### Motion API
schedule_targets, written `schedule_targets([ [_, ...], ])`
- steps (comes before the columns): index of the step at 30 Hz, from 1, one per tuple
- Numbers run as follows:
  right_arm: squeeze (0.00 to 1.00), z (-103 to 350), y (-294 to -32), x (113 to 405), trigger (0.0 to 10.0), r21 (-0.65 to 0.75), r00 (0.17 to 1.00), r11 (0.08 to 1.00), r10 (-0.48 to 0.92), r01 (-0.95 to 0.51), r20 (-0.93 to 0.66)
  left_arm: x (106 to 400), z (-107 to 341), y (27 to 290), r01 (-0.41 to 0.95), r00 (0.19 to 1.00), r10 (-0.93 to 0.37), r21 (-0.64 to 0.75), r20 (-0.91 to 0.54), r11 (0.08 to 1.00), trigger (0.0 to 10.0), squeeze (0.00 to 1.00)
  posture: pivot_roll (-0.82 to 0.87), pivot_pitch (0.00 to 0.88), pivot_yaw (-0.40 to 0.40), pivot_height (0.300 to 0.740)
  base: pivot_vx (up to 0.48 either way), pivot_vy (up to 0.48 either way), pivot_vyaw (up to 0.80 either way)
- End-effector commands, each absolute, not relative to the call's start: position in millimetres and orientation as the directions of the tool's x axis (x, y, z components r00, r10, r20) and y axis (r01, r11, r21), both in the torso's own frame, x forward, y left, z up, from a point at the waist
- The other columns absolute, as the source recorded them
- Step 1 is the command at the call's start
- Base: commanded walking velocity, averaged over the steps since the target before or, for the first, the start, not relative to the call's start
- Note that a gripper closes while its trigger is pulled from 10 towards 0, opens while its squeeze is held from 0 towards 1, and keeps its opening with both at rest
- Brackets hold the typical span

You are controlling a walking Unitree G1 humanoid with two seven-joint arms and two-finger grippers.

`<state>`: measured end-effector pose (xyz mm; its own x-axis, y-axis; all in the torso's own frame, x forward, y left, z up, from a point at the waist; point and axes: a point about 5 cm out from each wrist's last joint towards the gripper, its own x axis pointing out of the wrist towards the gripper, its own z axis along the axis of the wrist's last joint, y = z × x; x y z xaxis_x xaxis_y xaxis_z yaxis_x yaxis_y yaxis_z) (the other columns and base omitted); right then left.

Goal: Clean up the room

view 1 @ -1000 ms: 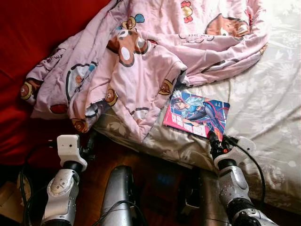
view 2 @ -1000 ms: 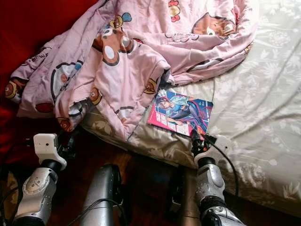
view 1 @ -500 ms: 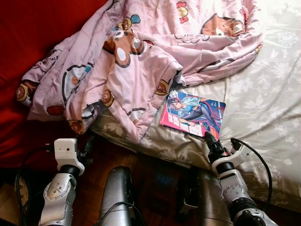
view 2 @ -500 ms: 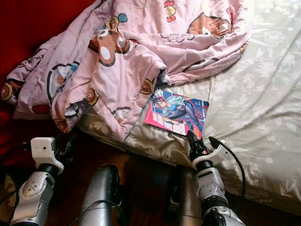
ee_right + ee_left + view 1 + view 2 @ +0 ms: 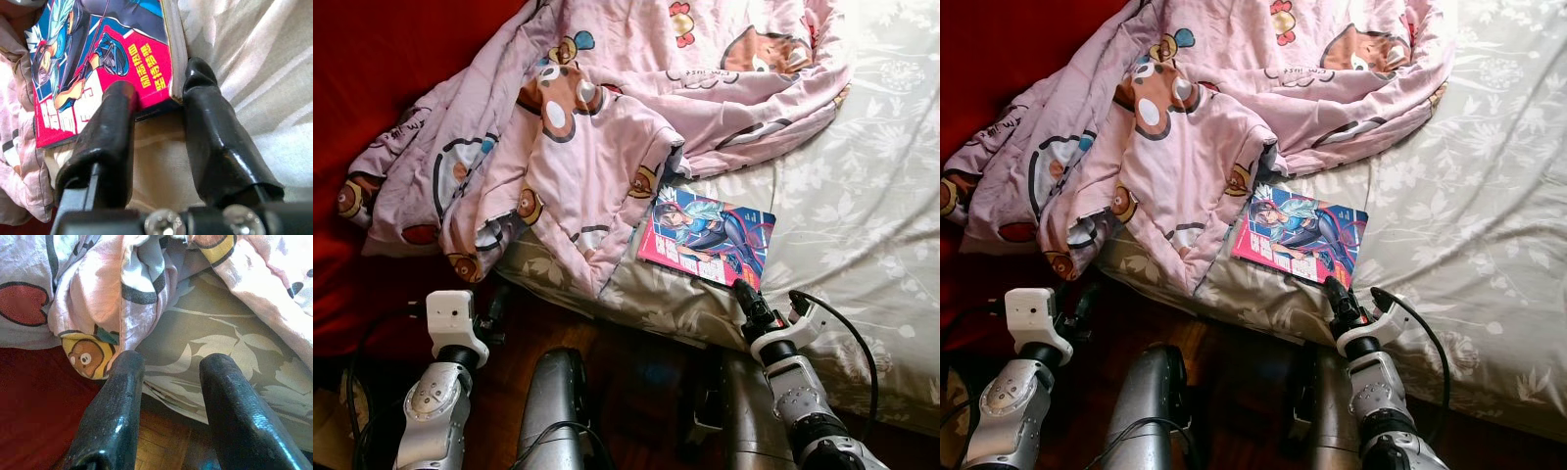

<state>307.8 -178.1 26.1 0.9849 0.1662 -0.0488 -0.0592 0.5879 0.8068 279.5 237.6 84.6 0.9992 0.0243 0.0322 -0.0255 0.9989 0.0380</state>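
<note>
A comic book [image 5: 707,238] with a red and blue cover lies flat on the floral bed sheet [image 5: 862,196], just beside the crumpled pink bear-print blanket [image 5: 578,127]. My right gripper [image 5: 744,297] is at the book's near edge. It is open, and in the right wrist view the book [image 5: 102,54] has its corner between the two fingers [image 5: 208,103], one over the cover and one beside the page edge. My left gripper [image 5: 168,364] is open and empty, low by the side of the bed, below the hanging blanket [image 5: 98,289].
The blanket spills off the bed's left side onto a red surface [image 5: 382,59]. Dark wooden floor [image 5: 636,362] runs along the near side of the bed [image 5: 675,313], between my two arms.
The whole picture has slid a little, so the camera moved. My right gripper stays at the book's near corner with its wrist turned slightly. The left arm has barely moved.
</note>
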Motion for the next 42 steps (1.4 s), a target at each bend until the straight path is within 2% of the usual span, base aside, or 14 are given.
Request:
schedule_targets([
  [1, 0.0, -7, -152, 282, 0.0, 0.837, 0.95, 0.547, 0.246, 0.027, -0.192, 271, 73, 243, -0.044, 0.999, 0.045, 0.041, -0.016, 0.998, 10.0, 0.0, 0.2, 0.462, 0.098, 0.588, 0.0, 0.0, 0.0],
  [6, 0.0, 2, -173, 286, 0.0, 0.803, 0.989, 0.591, 0.059, 0.077, -0.138, 272, 71, 243, -0.048, 0.999, 0.049, 0.043, -0.021, 0.998, 10.0, 0.0, 0.18, 0.44, 0.087, 0.588, 0.0, 0.0, 0.0],
  [10, 0.0, 5, -186, 282, 0.0, 0.811, 0.995, 0.578, -0.016, 0.086, -0.094, 275, 70, 242, -0.056, 0.998, 0.057, 0.041, -0.023, 0.998, 10.0, 0.0, 0.16, 0.426, 0.075, 0.588, 0.0, 0.0, 0.0],
  [15, 0.0, 11, -197, 273, 0.0, 0.789, 0.996, 0.61, -0.087, 0.079, -0.033, 278, 66, 240, -0.062, 0.998, 0.063, 0.032, -0.025, 0.998, 10.0, 0.0, 0.13, 0.404, 0.059, 0.588, 0.0, 0.0, 0.0],
  [21, 0.0, 22, -204, 267, 0.0, 0.788, 0.99, 0.612, -0.139, 0.073, 0.016, 280, 65, 239, -0.07, 0.997, 0.07, 0.026, -0.022, 0.997, 10.0, 0.0, 0.12, 0.378, 0.048, 0.588, 0.0, 0.0, 0.0],
  [31, 0.0, 41, -202, 254, 0.0, 0.765, 0.987, 0.643, -0.142, 0.037, 0.071, 283, 62, 238, -0.079, 0.997, 0.08, 0.02, -0.024, 0.997, 10.0, 0.0, 0.1, 0.34, 0.039, 0.588, 0.0, 0.0, 0.0],
  [35, 0.0, 60, -207, 260, 0.0, 0.656, 0.984, 0.753, -0.148, 0.047, 0.099, 286, 60, 237, -0.086, 0.996, 0.086, 0.013, -0.025, 0.996, 10.0, 0.0, 0.09, 0.301, 0.035, 0.588, 0.0, 0.0, 0.0],
  [38, 0.0, 70, -210, 266, 0.0, 0.625, 0.982, 0.78, -0.147, 0.043, 0.115, 286, 57, 236, -0.09, 0.995, 0.09, 0.006, -0.032, 0.996, 10.0, 0.0, 0.08, 0.284, 0.035, 0.588, 0.0, 0.0, 0.0],
  [39, 0.0, 80, -209, 271, 3.6, 0.575, 0.984, 0.818, -0.115, 0.016, 0.136, 285, 54, 235, -0.094, 0.995, 0.094, 0.0, -0.042, 0.996, 10.0, 0.0, 0.07, 0.258, 0.031, 0.588, 0.0, 0.0, 0.0],
  [40, 0.0, 80, -209, 271, 3.6, 0.575, 0.984, 0.818, -0.115, 0.016, 0.136, 285, 54, 235, -0.094, 0.995, 0.094, 0.0, -0.042, 0.996, 10.0, 0.0, 0.07, 0.258, 0.031, 0.588, 0.0, 0.0, 0.0],
  [41, 0.0, 86, -209, 275, 10.0, 0.513, 0.986, 0.858, -0.094, 0.01, 0.138, 284, 51, 235, -0.097, 0.994, 0.096, -0.005, -0.048, 0.995, 10.0, 0.0, 0.06, 0.235, 0.026, 0.588, 0.0, 0.0, 0.0],
  [42, 0.0, 91, -210, 279, 10.0, 0.461, 0.986, 0.887, -0.081, 0.007, 0.142, 282, 47, 234, -0.108, 0.993, 0.107, -0.017, -0.058, 0.994, 10.0, 0.0, 0.05, 0.21, 0.019, 0.588, 0.0, 0.0, 0.0],
])
